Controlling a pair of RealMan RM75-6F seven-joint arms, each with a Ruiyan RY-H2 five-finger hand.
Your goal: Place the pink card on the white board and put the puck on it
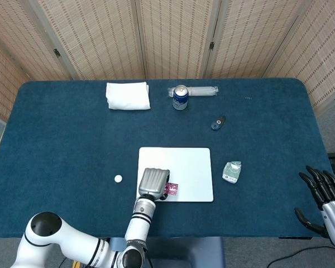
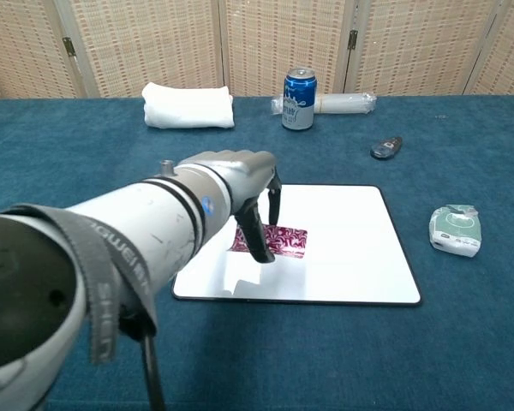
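1. While the left robot hand (image 2: 255, 197) hangs over the white board (image 1: 190, 162), it pinches the pink card (image 2: 274, 241) between its fingers; the card sits low over the board's 7 o'clock part, so the first step, setting the card down, looks close to done.
2. Whether the card already rests flat on the board or hangs just above it I cannot tell from either view.
3. Next, by my reading, the fingers must let go and lift away without dragging the card, then swing out to the puck (image 1: 118, 178), which lies on the bench (image 1: 56, 139) well apart from the board, off its 9 o'clock edge.
4. In the chest view the left forearm fills the near left and hides the puck entirely; a finger also crosses the card's middle.
5. At the 4 o'clock corner of the head view, the right robot hand (image 1: 329, 195) is cut off by the frame, fingers spread, holding nothing.
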